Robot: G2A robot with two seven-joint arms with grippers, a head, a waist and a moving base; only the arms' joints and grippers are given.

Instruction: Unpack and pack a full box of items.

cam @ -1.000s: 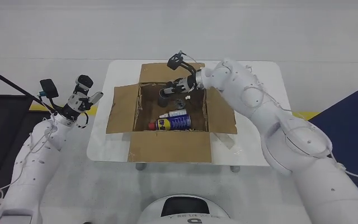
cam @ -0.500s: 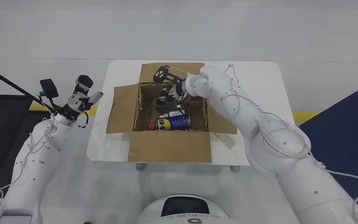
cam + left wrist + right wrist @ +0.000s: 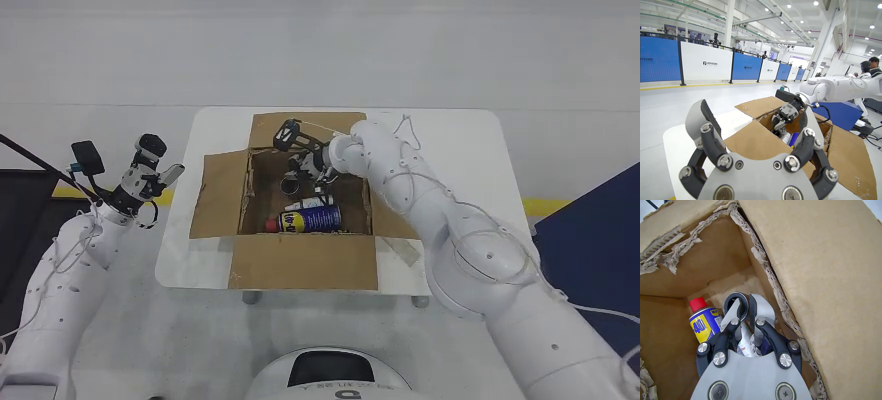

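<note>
Right wrist view: ring [image 3: 727,304], blue-yellow-labelled can [image 3: 702,325]

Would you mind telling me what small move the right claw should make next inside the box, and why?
Probably a slow, straight lift. The right claw is opening at the rim of the black ring, deep in the box near the spray can; rising vertically should clear the torn walls.

R gripper [image 3: 745,302] w/ black ring [image 3: 728,302] lower in box [image 3: 225,195] now, arm further over it.
</note>
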